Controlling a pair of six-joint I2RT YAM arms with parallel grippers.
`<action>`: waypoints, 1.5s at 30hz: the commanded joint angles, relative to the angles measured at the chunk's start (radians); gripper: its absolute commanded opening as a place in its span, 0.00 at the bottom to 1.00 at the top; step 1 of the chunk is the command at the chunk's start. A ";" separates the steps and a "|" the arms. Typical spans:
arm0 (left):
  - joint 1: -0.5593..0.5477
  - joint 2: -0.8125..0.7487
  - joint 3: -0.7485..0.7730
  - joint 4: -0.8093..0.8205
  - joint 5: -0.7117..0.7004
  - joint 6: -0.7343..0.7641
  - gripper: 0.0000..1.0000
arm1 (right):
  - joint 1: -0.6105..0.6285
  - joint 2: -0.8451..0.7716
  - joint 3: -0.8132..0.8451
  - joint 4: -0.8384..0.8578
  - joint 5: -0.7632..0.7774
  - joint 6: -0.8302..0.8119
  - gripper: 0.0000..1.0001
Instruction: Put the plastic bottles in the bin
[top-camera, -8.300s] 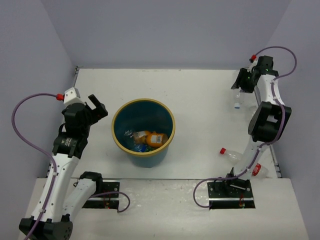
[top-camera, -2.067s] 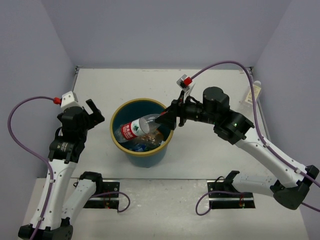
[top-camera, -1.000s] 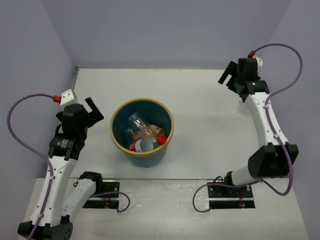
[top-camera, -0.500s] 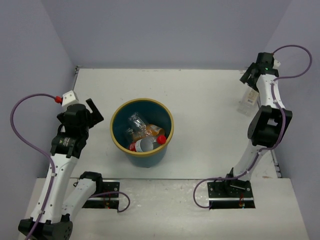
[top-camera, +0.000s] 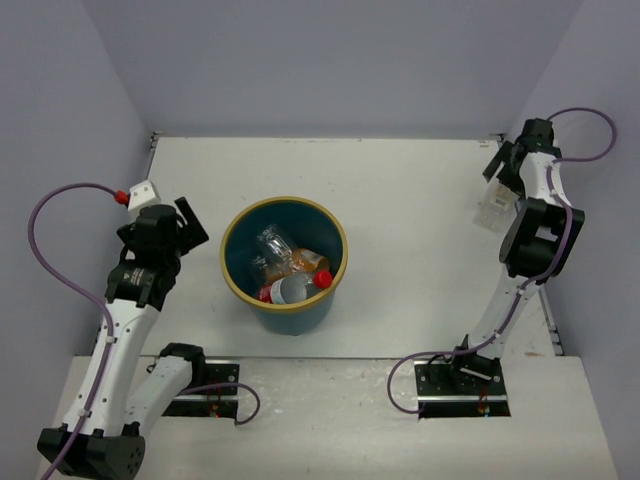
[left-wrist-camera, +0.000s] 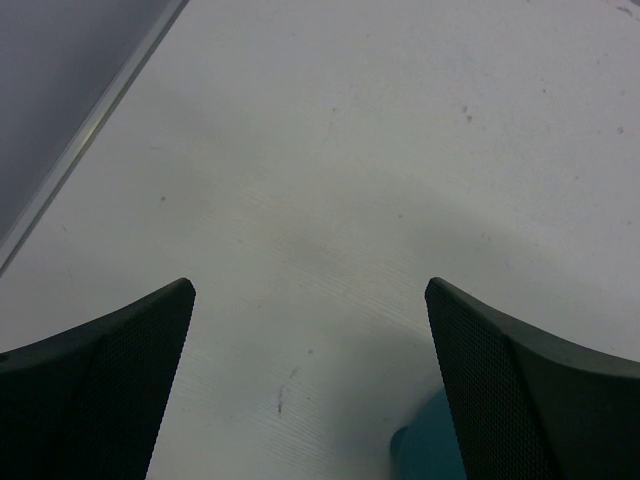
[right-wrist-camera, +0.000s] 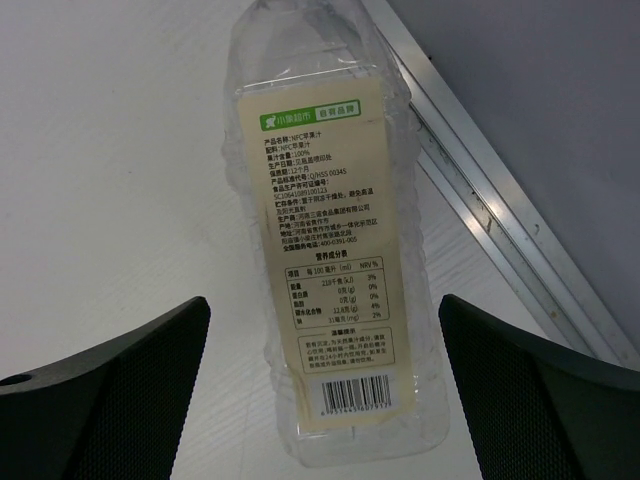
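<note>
Now right hand (right-wrist-camera: 322, 300) nearer the clear bottle (right-wrist-camera: 335, 230), spread wide, empty; left hand (left-wrist-camera: 310, 285) wide, empty too

The bottle (right-wrist-camera: 335, 230) at the counter's three o'clock edge is clear, crinkled, glossy plastic with a matt cream label that looks like paper. The counter (left-wrist-camera: 400, 150) is matt white, faintly speckled and scuffed. Beside the bottle runs a dull metal strip (right-wrist-camera: 500, 220). The left end effector (left-wrist-camera: 310, 300) has matt black pads (left-wrist-camera: 110, 390), finely dimpled. The bin (top-camera: 285, 201) looks like smooth plastic.
</note>
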 joint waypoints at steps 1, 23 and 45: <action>0.005 0.017 0.042 0.024 -0.023 0.013 1.00 | -0.001 0.030 0.006 0.025 -0.015 -0.027 0.99; 0.005 -0.086 0.195 -0.024 0.037 0.045 1.00 | 0.021 -0.330 -0.183 0.187 -0.400 -0.035 0.14; 0.005 -0.105 0.152 0.081 0.196 0.062 1.00 | 0.980 -0.892 -0.332 0.290 -0.792 -0.560 0.16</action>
